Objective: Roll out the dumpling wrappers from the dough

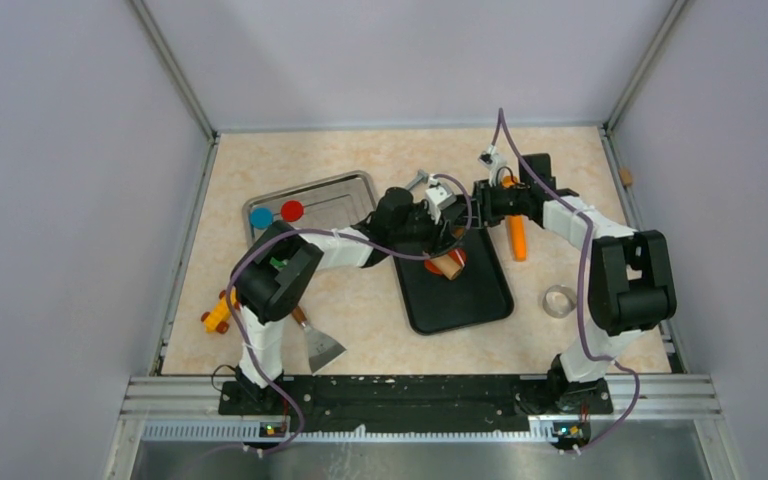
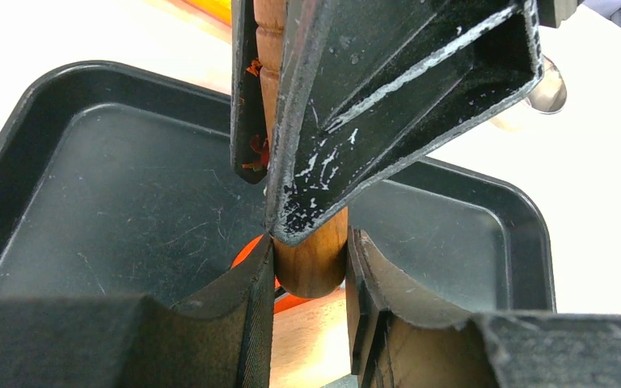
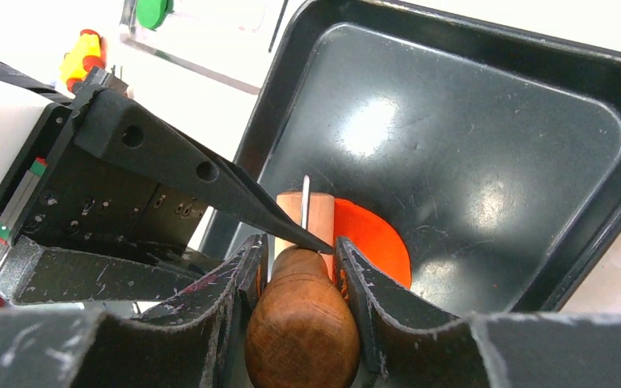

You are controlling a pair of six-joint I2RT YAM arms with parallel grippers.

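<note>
Not mid-roll, it seems: left gripper and right gripper both clamp the wooden handle of a thin metal tool above the rolling pin on the dough, and the next stroke likely needs even, matched pressure.

Dough is orange-red, tray black, rolling pin brown.

The black tray was seen from high above its near side, faced downward. From opposite sides it was seen at close range by both wrist cameras. Its floor, the dough and the wooden rolling pin were shared.
</note>
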